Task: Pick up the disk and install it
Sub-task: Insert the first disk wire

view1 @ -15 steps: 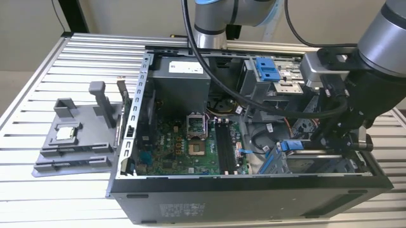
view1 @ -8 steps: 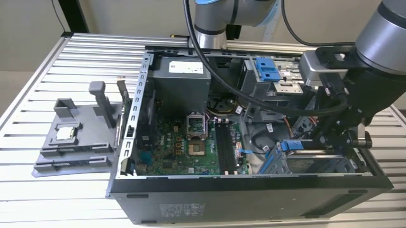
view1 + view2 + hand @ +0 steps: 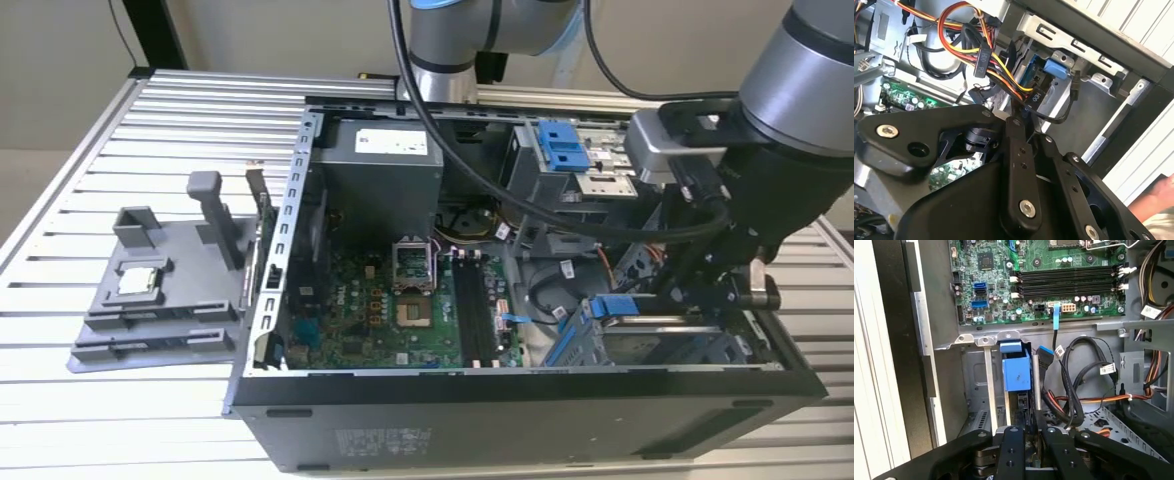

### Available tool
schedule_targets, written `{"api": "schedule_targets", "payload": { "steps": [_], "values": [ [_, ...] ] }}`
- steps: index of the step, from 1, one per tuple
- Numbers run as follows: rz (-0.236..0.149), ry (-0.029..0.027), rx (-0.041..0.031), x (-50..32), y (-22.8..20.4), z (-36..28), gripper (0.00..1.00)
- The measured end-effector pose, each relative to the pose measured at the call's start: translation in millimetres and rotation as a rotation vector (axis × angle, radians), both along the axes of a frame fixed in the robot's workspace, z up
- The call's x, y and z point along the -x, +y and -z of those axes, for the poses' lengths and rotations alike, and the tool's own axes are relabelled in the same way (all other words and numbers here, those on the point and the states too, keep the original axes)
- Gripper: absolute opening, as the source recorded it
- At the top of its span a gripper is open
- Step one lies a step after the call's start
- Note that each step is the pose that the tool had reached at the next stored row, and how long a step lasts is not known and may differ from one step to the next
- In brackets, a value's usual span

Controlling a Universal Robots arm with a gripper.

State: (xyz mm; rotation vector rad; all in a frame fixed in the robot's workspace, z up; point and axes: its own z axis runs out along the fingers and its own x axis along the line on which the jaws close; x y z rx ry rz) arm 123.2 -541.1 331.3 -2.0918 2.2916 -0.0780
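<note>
While a grey plastic fixture with a small square silver chip on it lies on the slatted metal table at the exterior view's left, the open computer case takes up the middle and right. Inside it, from that left, come the green motherboard, with the grey power supply behind it and the dark memory slots alongside, then a drive cage with blue latches at the back. At the near right corner the disk stands on edge in the metal drive bay, its blue bracket towards the motherboard. The gripper reaches down into the bay right at the disk; whether it is clamped on the disk cannot be told. Looped black cables crowd the space just beside the bay, and red, orange and yellow wires hang close behind.
</note>
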Motion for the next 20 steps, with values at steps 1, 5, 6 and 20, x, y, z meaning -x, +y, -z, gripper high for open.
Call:
{"api": "schedule_targets", "payload": {
  "steps": [1, 5, 6, 20],
  "values": [
    [-0.002, 0.0, 0.0043, 0.0, 0.6, 0.4, 0.0],
    [-0.01, 0.0, 0.0211, 0.0, 3.6, 2.3, 0.0],
    [-0.011, 0.0001, 0.0236, 0.0, 4.2, 2.5, 0.0],
    [-0.011, 0.0, 0.0224, 0.0, 4.5, -0.1, 0.0]
  ]
}}
